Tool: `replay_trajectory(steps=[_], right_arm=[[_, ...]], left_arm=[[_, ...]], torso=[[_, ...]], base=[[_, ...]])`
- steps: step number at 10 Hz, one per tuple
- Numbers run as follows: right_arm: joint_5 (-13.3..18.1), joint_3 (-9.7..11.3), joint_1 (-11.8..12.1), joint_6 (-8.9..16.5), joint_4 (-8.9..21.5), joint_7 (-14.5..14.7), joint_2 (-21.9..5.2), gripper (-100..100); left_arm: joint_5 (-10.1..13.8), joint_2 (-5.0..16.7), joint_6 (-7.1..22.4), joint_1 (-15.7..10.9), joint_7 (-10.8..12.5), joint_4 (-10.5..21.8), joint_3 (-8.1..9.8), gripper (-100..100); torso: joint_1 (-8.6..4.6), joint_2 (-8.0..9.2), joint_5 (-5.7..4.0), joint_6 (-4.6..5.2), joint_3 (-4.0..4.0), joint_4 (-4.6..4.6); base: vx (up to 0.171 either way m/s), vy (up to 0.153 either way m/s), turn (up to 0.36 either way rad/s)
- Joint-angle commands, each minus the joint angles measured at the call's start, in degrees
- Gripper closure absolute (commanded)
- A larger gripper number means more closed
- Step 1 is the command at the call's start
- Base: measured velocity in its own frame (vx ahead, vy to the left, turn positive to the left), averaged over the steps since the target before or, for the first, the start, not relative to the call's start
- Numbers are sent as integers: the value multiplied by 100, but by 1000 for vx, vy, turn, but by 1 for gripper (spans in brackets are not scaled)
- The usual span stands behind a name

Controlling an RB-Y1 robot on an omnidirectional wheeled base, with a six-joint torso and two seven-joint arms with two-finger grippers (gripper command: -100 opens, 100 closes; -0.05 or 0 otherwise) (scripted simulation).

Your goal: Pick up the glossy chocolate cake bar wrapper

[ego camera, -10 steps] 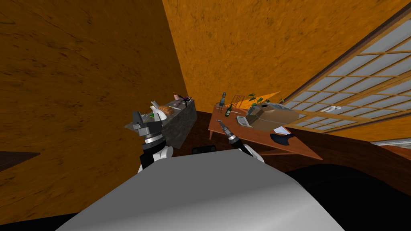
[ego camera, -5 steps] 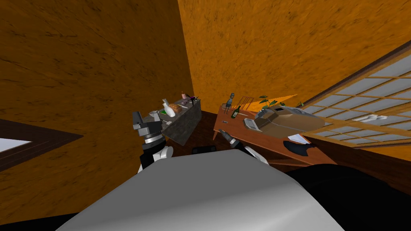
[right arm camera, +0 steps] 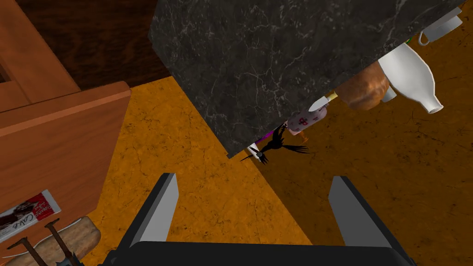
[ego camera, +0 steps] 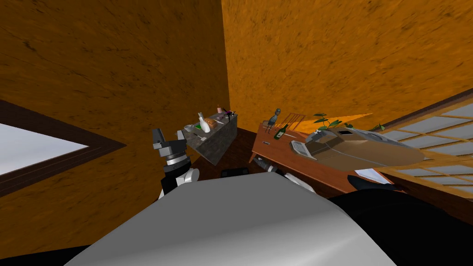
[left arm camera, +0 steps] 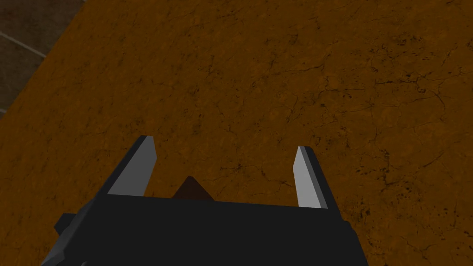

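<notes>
This is the approach stage. The red-and-white wrapper (right arm camera: 27, 217) lies flat on the wooden table (ego camera: 284, 159), right of centre in the head view. The right gripper (right arm camera: 255, 180) is wide open, empty and aimed past it. The left gripper (left arm camera: 225, 144) is open and empty too. Next, I judge, the right must swing over the wrapper and descend.

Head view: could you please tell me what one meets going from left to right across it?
Dark-framed window → left gripper → dark stone counter → green bottle → paper-paned lattice screen.

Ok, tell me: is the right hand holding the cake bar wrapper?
No, the right hand is open and empty; the wrapper lies apart on the wooden table.
</notes>
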Motion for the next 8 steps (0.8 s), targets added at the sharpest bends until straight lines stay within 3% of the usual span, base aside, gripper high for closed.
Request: replay_trajectory(steps=[1,3,4,8], right_arm=[[-4,40,61,78,29,76,-229,-100],[103,315,82,205,405,328,-607,-100],[103,315,82,205,405,328,-620,-100],[400,838,91,407,1196,764,-1299,-100]], left_arm=[[0,0,0,0,0,0,0,0],[0,0,0,0,0,0,0,0],[0,1,0,0,0,0,1,0],[0,1,0,1,0,0,1,0]], torso=[[0,0,0,0,0,0],[-19,1,-3,0,1,1],[-22,-3,-4,-1,-2,0],[-35,-21,-6,1,-12,-4]], base=[[37,56,86],[52,43,232],[49,18,65],[100,8,244]])
